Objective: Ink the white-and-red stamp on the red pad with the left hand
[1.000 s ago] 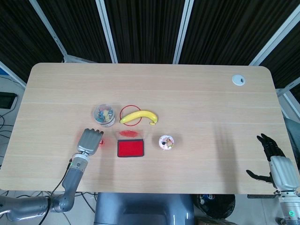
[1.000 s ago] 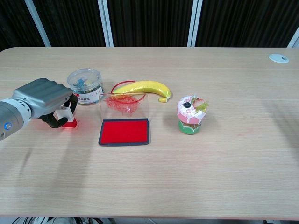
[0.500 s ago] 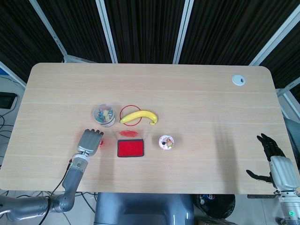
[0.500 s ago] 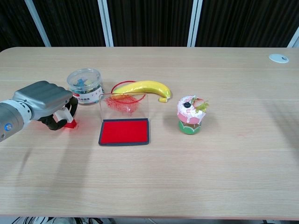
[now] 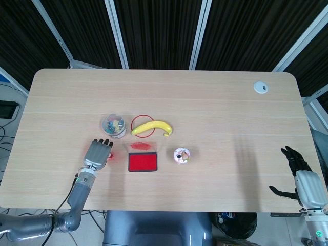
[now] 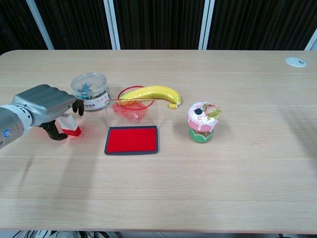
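Two hands are showing at opposite ends of the wooden table [image 6: 208, 188]. At the near left, the left hand [image 6: 45, 105] is hovering palm-down over the white-and-red stamp [image 6: 69, 125], which is standing on the tabletop just left of the red pad [image 6: 132, 140]; the dark fingertips [image 6: 78, 105] are curling down beside the stamp's top and the thumb is hanging at its left side, but whether the fingers are actually gripping the stamp or only arching over it cannot be told from either view. In the head view the same hand [image 5: 98, 153] is covering most of the stamp [image 5: 111, 154], leaving only a red edge visible. The red pad is lying open, its clear lid [image 6: 132, 112] standing upright at the back edge and carrying red smears. Behind the pad, a yellow banana [image 6: 151, 93] is lying across a thin red ring [image 6: 130, 91], and a clear jar [image 6: 90, 90] of small coloured items is standing to the left of both. To the right of the pad and apart from it, a small cupcake-shaped toy [image 6: 202, 121] is standing upright. At the near right corner in the head view, the right hand [image 5: 298, 174] is held in the air above the table, released, with its dark fingers spread and holding nothing. A white round cap [image 5: 261, 87] is sitting in the far right corner of the table.
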Tool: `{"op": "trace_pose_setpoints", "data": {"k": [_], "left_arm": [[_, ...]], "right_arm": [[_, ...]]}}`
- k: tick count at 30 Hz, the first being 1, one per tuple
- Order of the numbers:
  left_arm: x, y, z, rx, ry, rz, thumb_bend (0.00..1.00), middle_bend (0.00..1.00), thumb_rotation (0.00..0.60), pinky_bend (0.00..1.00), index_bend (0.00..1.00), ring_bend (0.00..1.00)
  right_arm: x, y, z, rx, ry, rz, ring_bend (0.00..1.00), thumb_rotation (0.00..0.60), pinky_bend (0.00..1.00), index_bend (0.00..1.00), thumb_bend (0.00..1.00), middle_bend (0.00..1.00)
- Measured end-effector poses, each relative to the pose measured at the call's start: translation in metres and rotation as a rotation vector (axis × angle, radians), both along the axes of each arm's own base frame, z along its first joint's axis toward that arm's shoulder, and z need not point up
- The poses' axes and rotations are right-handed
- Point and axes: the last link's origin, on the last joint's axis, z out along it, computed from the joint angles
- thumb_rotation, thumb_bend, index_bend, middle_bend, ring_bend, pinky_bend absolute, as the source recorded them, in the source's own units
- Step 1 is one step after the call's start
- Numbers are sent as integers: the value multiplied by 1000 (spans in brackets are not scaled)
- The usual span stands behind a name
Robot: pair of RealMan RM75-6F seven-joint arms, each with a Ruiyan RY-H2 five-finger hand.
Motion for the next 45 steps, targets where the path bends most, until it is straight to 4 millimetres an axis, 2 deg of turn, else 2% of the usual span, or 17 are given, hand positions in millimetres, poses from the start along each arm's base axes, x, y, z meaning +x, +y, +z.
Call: {"op": "trace_pose_setpoints", "data": {"k": [4, 8, 17, 24, 30, 36, 39, 45], "left_arm": [[1, -1, 7, 9, -14, 0, 168, 46, 600, 172, 79, 91], [3, -6, 19, 20, -55, -7, 168, 39, 600, 156, 63, 84], [-1, -33, 71, 65, -197, -50, 167, 28, 600, 146, 44, 68], [-32, -63, 136, 193, -300, -14, 163, 0, 600, 103, 1, 23], [-53, -94, 164, 254, -363, 20, 157, 0, 600, 54, 0, 0], [-81, -122, 182, 328, -371, 52, 150, 0, 600, 30, 0, 0], [-92, -130, 185, 345, -371, 74, 150, 0, 600, 29, 0, 0], [-91, -127, 188, 365, -391, 65, 150, 0, 600, 29, 0, 0]], "right_arm": [[0, 0, 0, 0, 0, 1, 0, 600, 177, 0, 158, 0], [0, 0, 0, -1, 2, 2, 0, 600, 177, 0, 157, 0], [0, 1, 0, -4, 12, 8, 0, 600, 177, 0, 158, 0], [1, 2, 0, -6, 27, 16, 0, 600, 177, 0, 158, 0], [1, 3, -1, -7, 45, 21, 0, 600, 177, 0, 158, 0], [1, 4, -1, -13, 66, 28, 0, 600, 177, 0, 158, 0], [2, 4, -2, -12, 72, 32, 0, 600, 177, 0, 159, 0], [2, 4, -2, -15, 76, 35, 0, 600, 177, 0, 158, 0]]}}
